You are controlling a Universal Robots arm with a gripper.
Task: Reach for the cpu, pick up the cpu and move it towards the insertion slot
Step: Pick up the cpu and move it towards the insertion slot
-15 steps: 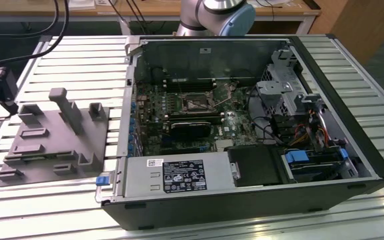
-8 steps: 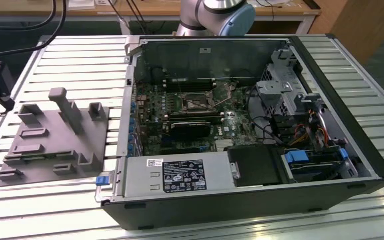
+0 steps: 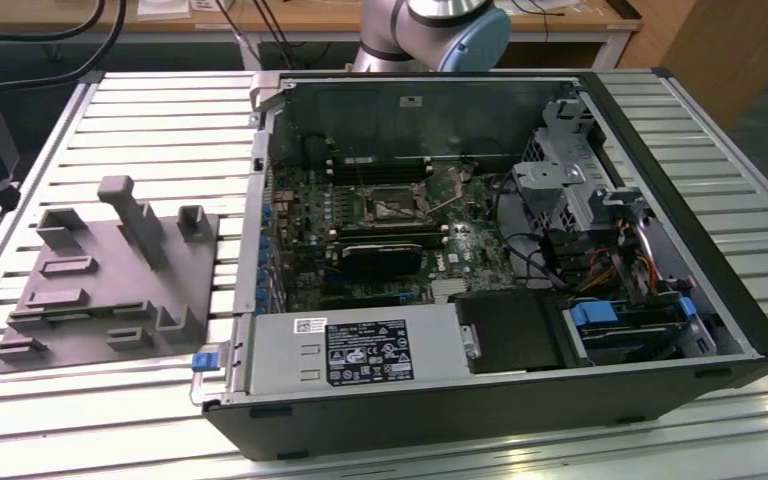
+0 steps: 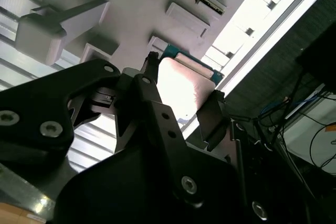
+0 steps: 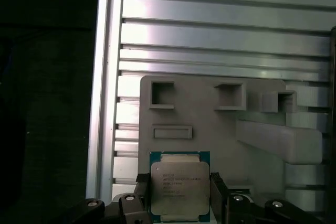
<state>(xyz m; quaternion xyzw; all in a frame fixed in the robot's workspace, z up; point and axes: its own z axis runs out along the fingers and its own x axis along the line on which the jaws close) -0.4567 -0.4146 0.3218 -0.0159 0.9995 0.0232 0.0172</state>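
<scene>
Black fingers (image 5: 218, 192) of the gripper (image 5: 180, 195) are clamping opposite edges of the thin, square, silvery-grey cpu (image 5: 180, 184), apparently holding it above the edge of the grey moulded plastic tray (image 5: 210, 124); the bracket-framed insertion slot (image 3: 391, 208) is lying well apart, toward the exterior view's right.

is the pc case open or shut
Open: the case has no side panel on, and the motherboard inside lies exposed.

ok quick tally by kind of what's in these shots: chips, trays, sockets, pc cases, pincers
cpu: 1
grey moulded tray: 1
insertion slot: 1
open computer case: 1
pincer: 1, closed on the cpu
Total: 5
</scene>
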